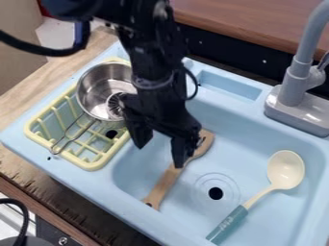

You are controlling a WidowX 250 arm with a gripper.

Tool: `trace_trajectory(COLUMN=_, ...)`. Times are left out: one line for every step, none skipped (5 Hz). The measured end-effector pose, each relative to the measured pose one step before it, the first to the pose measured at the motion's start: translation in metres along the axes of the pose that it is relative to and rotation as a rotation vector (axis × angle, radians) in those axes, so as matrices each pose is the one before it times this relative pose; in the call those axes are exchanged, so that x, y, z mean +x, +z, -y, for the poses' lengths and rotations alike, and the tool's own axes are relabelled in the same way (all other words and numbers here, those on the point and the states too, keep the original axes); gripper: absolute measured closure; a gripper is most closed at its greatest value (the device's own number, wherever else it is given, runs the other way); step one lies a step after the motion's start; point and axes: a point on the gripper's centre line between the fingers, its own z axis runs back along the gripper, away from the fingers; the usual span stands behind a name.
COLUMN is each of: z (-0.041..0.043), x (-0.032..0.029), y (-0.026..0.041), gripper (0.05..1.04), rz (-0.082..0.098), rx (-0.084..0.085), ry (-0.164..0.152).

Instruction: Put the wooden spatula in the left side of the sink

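The black gripper [159, 150] hangs over the left part of the light blue sink [241, 144], its two fingers spread apart with nothing seen between them. A wooden spatula [165, 183] lies slantwise in the left side of the basin. One end points to the front left wall, and the wider end is at the upper right, partly behind the gripper. The right fingertip overlaps the middle of the spatula in the view; whether it touches cannot be told.
A yellow dish rack [95, 164] at the left holds a metal pot [95, 91]. A cream spoon with a teal handle [286, 170] lies in the basin's right part, near the drain [216, 193]. The grey faucet [293, 91] stands at the back right.
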Motion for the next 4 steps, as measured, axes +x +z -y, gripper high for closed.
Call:
trace_trajectory(z=0.00776, x=0.01083, y=0.01271, gripper=0.084, rz=0.0083, rx=-0.013, ry=-0.0047)
trace_trajectory(z=0.01547, x=0.00507, y=0.00182, gripper=0.084, rz=0.0199, rx=0.0015, ry=-0.0483)
trace_trajectory(z=0.01871, x=0.00853, y=0.00705, gripper=0.084, rz=0.0261, rx=-0.0189, ry=-0.0257)
trace_trajectory(z=0.01347, x=0.0057, y=-0.00133, gripper=0.084, rz=0.0085, rx=-0.0005, ry=-0.0135)
